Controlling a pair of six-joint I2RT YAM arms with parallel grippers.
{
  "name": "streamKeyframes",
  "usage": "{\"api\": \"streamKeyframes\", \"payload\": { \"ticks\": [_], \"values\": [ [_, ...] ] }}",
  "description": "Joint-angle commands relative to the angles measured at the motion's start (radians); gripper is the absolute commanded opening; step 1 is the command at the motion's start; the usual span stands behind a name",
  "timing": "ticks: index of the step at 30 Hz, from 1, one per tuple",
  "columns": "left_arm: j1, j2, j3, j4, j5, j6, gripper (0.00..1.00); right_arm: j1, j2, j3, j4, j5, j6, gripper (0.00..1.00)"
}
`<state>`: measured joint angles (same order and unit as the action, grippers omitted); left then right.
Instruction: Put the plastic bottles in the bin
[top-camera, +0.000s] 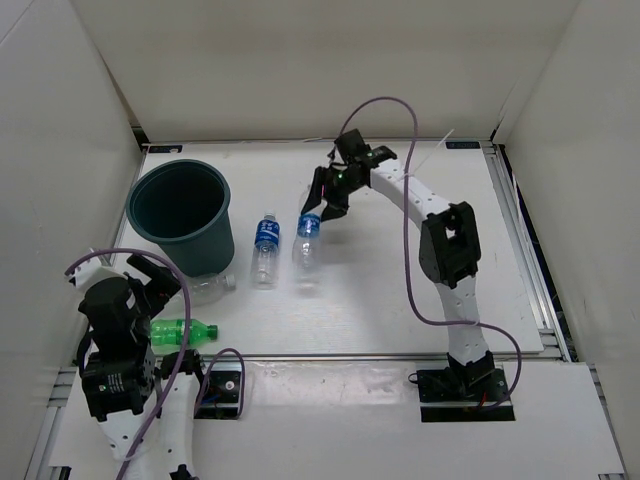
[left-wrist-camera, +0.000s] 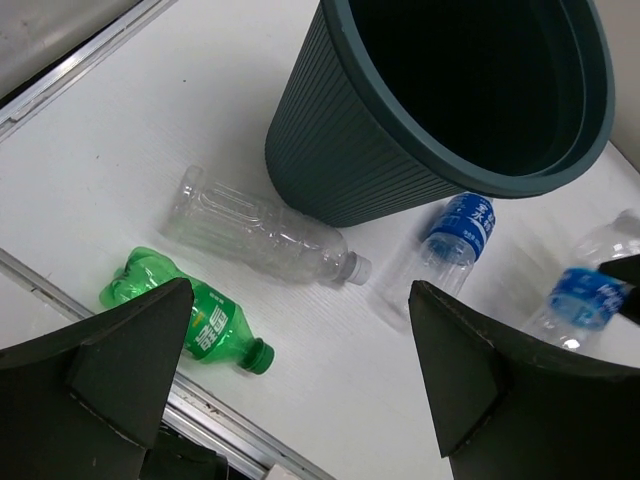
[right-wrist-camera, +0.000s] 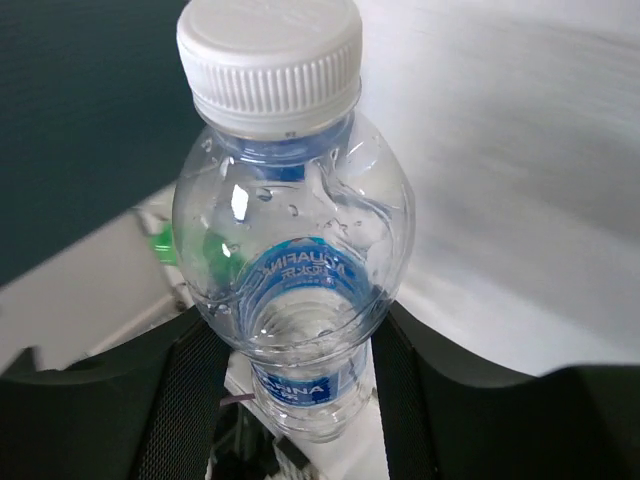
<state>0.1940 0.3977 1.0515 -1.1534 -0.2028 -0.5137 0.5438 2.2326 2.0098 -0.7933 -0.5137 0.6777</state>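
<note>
- Right tool (top-camera: 326, 204) grips one blue-labelled bottle (top-camera: 308, 238) right of the bin (top-camera: 195, 252).
- Left tool (left-wrist-camera: 300, 300) gapes wide, empty, at near left.
- Second blue-labelled bottle (top-camera: 265, 248), clear bottle (top-camera: 208, 288) and green bottle (top-camera: 185, 330) lie on the surface (top-camera: 400, 300).

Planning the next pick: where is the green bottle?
Top view: the green bottle lies at the near left edge of the table, beside the left arm, near the plain clear bottle.

Overhead across table (top-camera: 400, 300); left wrist obliquely near bin (left-wrist-camera: 350, 170); right wrist tight on probably shared bottle (right-wrist-camera: 290, 270).
</note>
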Motion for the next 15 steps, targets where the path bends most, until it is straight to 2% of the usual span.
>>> {"api": "streamKeyframes", "payload": {
  "ticks": [1,5,6,11,15],
  "values": [
    [-0.004,-0.008,0.022,0.027,0.022,0.011,1.0,-0.008,-0.138,0.152,0.022,-0.017,0.075,0.17],
    [-0.004,0.001,0.079,0.018,0.043,0.049,1.0,-0.008,-0.163,0.302,0.12,-0.006,0.199,0.16],
    [-0.004,0.025,0.102,0.005,0.043,0.049,1.0,-0.008,-0.163,0.319,0.19,-0.006,0.239,0.14],
    [-0.004,0.081,0.153,-0.057,0.072,0.086,1.0,0.083,-0.105,0.466,0.376,0.021,0.209,0.14],
    [-0.037,0.11,0.171,-0.078,0.03,0.076,1.0,0.195,-0.056,0.494,0.526,0.127,0.117,0.12]
  ]
}}
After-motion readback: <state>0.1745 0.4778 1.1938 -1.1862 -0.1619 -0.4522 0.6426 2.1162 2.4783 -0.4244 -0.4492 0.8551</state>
